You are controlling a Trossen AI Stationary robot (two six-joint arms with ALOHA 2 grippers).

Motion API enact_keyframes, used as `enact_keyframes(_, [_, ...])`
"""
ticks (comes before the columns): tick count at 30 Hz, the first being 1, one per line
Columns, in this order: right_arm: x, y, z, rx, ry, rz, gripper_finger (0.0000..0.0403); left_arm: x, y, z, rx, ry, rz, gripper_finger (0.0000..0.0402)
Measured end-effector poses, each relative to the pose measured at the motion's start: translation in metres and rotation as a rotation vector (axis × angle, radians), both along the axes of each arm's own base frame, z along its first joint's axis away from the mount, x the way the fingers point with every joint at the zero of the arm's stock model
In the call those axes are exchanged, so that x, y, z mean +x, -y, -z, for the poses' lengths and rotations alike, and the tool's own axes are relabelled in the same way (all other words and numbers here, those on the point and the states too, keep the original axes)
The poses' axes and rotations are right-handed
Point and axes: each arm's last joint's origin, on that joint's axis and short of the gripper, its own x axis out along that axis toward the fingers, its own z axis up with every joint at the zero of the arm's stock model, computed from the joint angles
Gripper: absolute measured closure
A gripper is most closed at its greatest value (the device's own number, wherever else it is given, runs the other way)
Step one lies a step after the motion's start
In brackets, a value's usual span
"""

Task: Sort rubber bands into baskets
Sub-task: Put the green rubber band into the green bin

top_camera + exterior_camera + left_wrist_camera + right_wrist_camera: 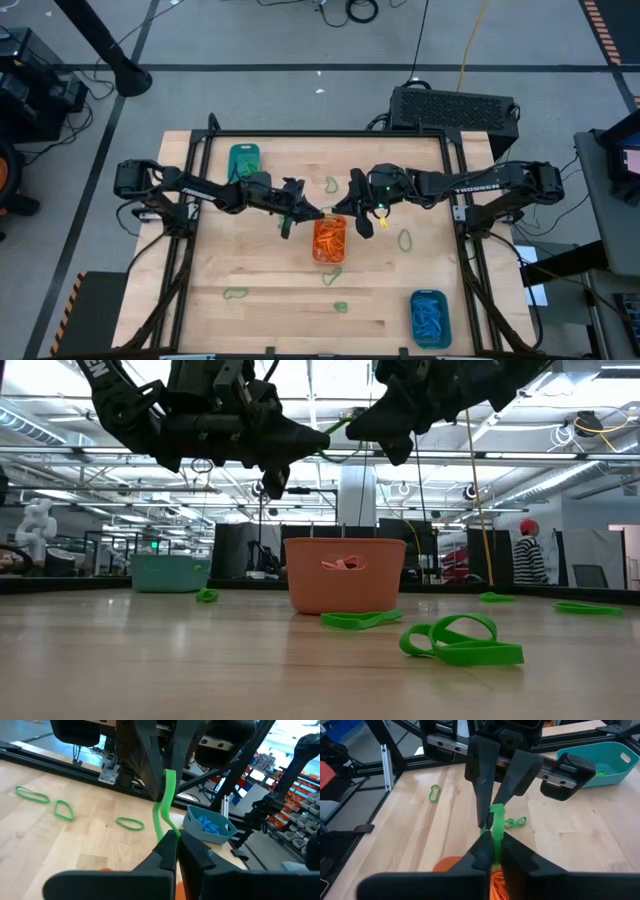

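Overhead, both arms reached in toward the middle of the table (260, 300), meeting just above the orange basket (329, 240), which held a tangle of orange bands (330, 236). The left gripper (303, 212) and the right gripper (352, 203) faced each other with one green band (165, 805) stretched between them; each wrist view showed that arm's own fingers pinched shut on one end of the strip while the other arm's fingers clamped the far end. From the low camera the pair hung well clear of the table, above the orange basket, with the green strip showing as a thin line between them. A teal basket (244, 160) with what looked like green bands inside, though the view was too small to be sure, sat near the far left edge, and a second teal basket (430, 318) holding blue bands (429, 320) stood at the near right corner. Loose green bands lay scattered on the wood: one (405, 239) right of the orange basket, one (331, 184) beyond it, and others (236, 294) nearer the front.
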Motion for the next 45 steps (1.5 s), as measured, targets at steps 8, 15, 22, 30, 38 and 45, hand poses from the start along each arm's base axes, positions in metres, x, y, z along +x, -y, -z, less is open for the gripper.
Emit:
enact_keyframes(8, [-0.002, 0.002, 0.005, -0.050, -0.047, 0.040, 0.0284, -0.002, -0.007, 0.002, -0.006, -0.038, -0.011, 0.0395])
enact_keyframes(15, [-0.006, 0.001, 0.012, -0.061, -0.134, 0.024, 0.0243, -0.030, -0.027, -0.003, 0.071, -0.276, -0.111, 0.0397])
enact_keyframes(22, [-0.008, 0.001, 0.014, -0.056, -0.160, 0.024, 0.0236, -0.080, -0.042, -0.016, 0.286, -0.584, -0.469, 0.0397])
enact_keyframes(30, [-0.007, 0.001, 0.014, -0.060, -0.155, 0.022, 0.0236, -0.129, -0.059, -0.018, 0.464, -0.924, -0.880, 0.0398])
enact_keyframes(38, [-0.007, 0.001, 0.014, -0.060, -0.156, 0.022, 0.0236, -0.138, -0.080, -0.009, 0.402, -1.021, -0.943, 0.0398])
enact_keyframes(45, [-0.007, 0.001, 0.014, -0.060, -0.157, 0.022, 0.0236, -0.142, -0.095, 0.003, 0.360, -1.107, -0.969, 0.0386])
